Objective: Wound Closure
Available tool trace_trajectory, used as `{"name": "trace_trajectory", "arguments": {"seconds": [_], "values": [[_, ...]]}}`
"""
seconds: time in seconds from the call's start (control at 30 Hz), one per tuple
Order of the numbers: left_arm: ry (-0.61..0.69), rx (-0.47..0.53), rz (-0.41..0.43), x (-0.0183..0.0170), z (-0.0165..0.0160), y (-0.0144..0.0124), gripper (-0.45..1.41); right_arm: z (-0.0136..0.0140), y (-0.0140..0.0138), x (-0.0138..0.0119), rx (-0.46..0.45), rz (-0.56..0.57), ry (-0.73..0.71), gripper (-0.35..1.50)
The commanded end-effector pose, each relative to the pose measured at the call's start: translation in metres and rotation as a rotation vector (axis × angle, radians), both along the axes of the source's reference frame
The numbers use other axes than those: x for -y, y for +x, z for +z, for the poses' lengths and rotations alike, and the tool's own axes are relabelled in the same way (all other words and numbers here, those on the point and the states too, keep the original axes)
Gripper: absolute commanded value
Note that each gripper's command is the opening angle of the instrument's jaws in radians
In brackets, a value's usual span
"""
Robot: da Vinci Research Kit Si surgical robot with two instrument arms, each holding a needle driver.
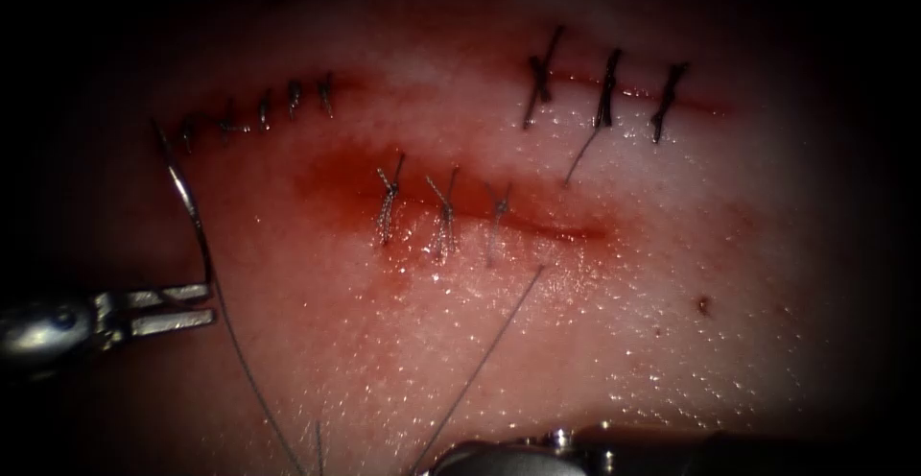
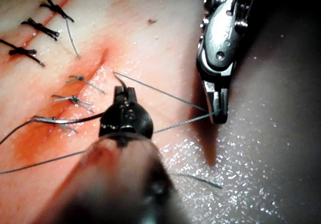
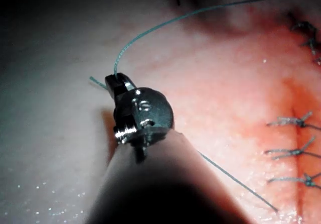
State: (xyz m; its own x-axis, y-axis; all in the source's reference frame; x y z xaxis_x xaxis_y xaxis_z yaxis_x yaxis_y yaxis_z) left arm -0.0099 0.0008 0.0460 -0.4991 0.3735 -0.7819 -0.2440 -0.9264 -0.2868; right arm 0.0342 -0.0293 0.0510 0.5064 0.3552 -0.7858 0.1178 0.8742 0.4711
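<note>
Here, left pincer clamped on needle, right pincer clamped on thread.

Your endoscope light pools mid-field on tissue; picture falls to black at all edges. Wet glints speckle tissue below cut. Left tool sits in dim margin. In your left wrist view, right tool catches glare on metal and throws dark shadow on tissue.
</note>
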Motion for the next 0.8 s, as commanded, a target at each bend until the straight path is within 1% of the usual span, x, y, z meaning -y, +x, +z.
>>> {"name": "trace_trajectory", "arguments": {"seconds": [0.03, 0.07, 0.1, 0.13, 0.17, 0.2, 0.27, 0.33, 0.47, 0.5, 0.57, 0.6, 0.63, 0.73, 0.8], "values": [[0.001, 0.009, 0.011, 0.0007, 0.0004, -0.0005, -0.45, 0.001, 0.0003, -0.0003, 0.007, 0.023, -0.007, 0.26], [0.004, 0.019, 0.017, 0.0007, 0.0004, -0.0004, -0.45, 0.0013, 0.0001, -0.0008, 0.014, 0.042, -0.014, 0.71], [0.004, 0.036, 0.03, 0.0007, 0.0004, -0.0002, -0.45, 0.0015, -0.0001, -0.0012, 0.021, 0.067, -0.024, 0.93], [0.007, 0.047, 0.037, 0.0006, 0.0004, 0.0, -0.45, 0.0016, -0.0004, -0.0017, 0.031, 0.094, -0.036, 1.08], [0.006, 0.059, 0.048, 0.0006, 0.0003, 0.0002, -0.45, 0.0018, -0.001, -0.0023, 0.041, 0.123, -0.045, 1.18], [0.004, 0.068, 0.059, 0.0005, 0.0003, 0.0006, -0.45, 0.0018, -0.0015, -0.0027, 0.045, 0.138, -0.048, 1.23], [0.008, 0.08, 0.068, 0.0003, 0.0004, 0.0012, -0.45, 0.0018, -0.0028, -0.0036, 0.051, 0.155, -0.046, 1.26], [0.004, 0.086, 0.079, 0.0001, 0.0005, 0.0019, -0.45, 0.0016, -0.005, -0.0047, 0.059, 0.178, -0.046, 1.26], [-0.001, 0.098, 0.096, 0.0001, 0.0015, 0.0033, -0.45, 0.0013, -0.0099, -0.0072, 0.054, 0.246, -0.039, 1.18], [-0.005, 0.099, 0.1, 0.0002, 0.0019, 0.0037, -0.45, 0.0014, -0.0114, -0.008, 0.055, 0.297, -0.014, 1.16], [-0.012, 0.1, 0.107, 0.0001, 0.003, 0.0044, -0.45, 0.0018, -0.0135, -0.0093, 0.052, 0.415, 0.065, 1.06], [-0.021, 0.099, 0.111, 0.0001, 0.0035, 0.0046, -0.45, 0.0024, -0.0147, -0.01, 0.049, 0.511, 0.12, 0.98], [-0.022, 0.096, 0.107, 0.0, 0.0043, 0.0047, -0.45, 0.003, -0.0155, -0.0106, 0.044, 0.587, 0.19, 0.94], [-0.031, 0.087, 0.098, -0.0001, 0.006, 0.0043, -0.45, 0.0058, -0.0174, -0.0127, 0.03, 0.796, 0.336, 0.93], [-0.038, 0.091, 0.094, 0.0, 0.0068, 0.0037, -0.45, 0.0081, -0.0183, -0.014, 0.033, 0.884, 0.372, 0.93]]}}
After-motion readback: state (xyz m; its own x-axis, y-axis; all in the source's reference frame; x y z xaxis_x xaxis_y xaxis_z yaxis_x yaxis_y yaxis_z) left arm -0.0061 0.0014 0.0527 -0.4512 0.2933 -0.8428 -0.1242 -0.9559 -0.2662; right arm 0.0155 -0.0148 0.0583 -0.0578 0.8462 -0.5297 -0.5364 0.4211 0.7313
